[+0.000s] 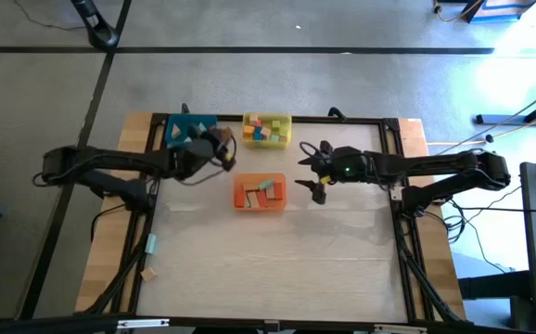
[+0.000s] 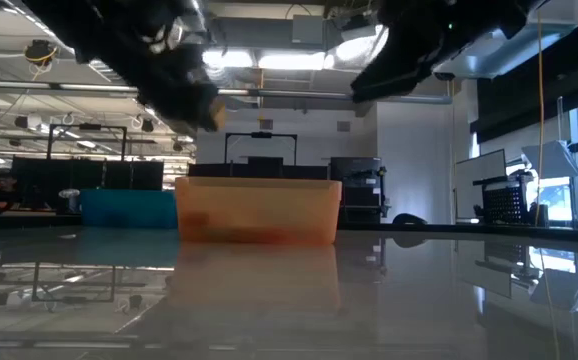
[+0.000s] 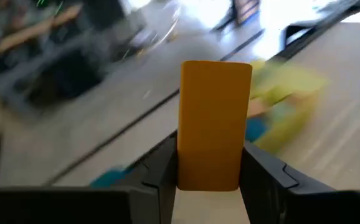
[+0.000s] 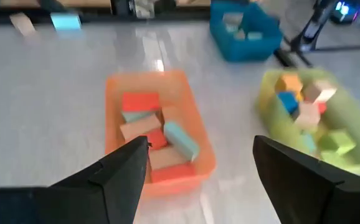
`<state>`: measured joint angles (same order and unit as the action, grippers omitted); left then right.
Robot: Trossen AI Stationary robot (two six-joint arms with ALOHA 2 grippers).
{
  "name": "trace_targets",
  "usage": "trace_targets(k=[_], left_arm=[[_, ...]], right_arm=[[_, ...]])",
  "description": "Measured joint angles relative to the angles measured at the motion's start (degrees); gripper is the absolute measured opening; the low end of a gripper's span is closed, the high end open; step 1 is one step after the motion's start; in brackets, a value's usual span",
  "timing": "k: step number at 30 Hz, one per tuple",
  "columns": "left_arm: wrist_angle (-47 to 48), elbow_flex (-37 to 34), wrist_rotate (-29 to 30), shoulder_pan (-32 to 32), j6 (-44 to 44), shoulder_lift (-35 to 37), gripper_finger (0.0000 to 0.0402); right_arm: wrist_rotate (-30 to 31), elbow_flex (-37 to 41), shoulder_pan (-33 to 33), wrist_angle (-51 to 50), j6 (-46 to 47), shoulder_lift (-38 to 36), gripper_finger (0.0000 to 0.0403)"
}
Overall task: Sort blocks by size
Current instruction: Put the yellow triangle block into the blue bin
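Observation:
Three trays stand at the table's far side: a blue tray (image 1: 191,130), a yellow tray (image 1: 267,130) full of blocks, and an orange tray (image 4: 158,140) holding red, wood and pale blue blocks. My left gripper (image 1: 222,146) hovers between the blue and yellow trays, shut on a yellow-orange oblong block (image 3: 214,121). My right gripper (image 4: 202,155) hangs open just right of the orange tray, above the table, with nothing between its fingers. My left gripper pinches the yellow-orange block between its two fingers (image 3: 162,165), which bear on the block's two long sides near one end (image 3: 186,168). The fingers come from the table's left, slanting a little downward. The block sticks out past the fingertips, lifted clear of table and trays.
A black frame rail (image 1: 277,119) runs around the tabletop. Two small loose pieces (image 1: 151,244) lie by the left rail near the front. The near half of the tabletop (image 1: 268,260) is bare glossy surface.

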<state>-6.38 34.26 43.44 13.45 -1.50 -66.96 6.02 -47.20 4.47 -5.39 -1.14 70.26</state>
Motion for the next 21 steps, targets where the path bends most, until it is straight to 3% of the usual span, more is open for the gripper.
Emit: trace_targets(k=[7,21], left_arm=[[8.4,-0.1,-1.5,10.8,-8.7,-0.4,0.0127],[13.8,-0.1,-10.1,23.7,-12.1,-5.1,0.0127]], right_arm=[[1.6,0.1,0.0,-0.4,0.9,4.9,0.0289],[2.4,0.1,0.0,1.2,1.9,8.8,0.0289]])
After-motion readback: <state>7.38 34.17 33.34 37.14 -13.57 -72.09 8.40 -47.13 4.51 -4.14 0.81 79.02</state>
